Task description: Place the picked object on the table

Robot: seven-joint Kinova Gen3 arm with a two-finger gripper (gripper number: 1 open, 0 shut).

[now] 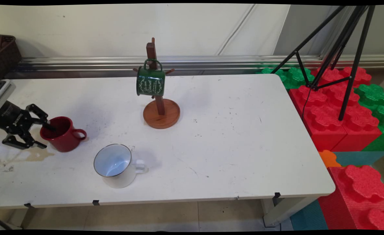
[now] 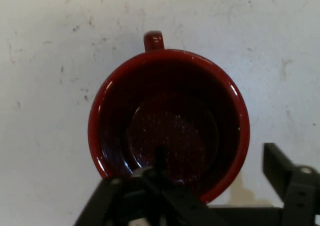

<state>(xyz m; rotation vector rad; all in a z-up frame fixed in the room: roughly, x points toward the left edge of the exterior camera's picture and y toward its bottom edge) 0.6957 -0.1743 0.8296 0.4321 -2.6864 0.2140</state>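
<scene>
The pincer [image 1: 45,135] stood with its fingers apart astride the rim of the red mug [image 1: 63,133], one finger [image 2: 161,158] dipped inside the cup and the other [image 2: 280,168] outside its wall, not clamped. The mug sat upright on the white worktop [image 1: 227,137], its handle pointing away from the pincer. Near the mug, on its far side from the pincer, lay a white enamel mug [image 1: 115,164]. Well beyond, a green mug [image 1: 150,81] hung on a wooden mug tree [image 1: 161,112].
</scene>
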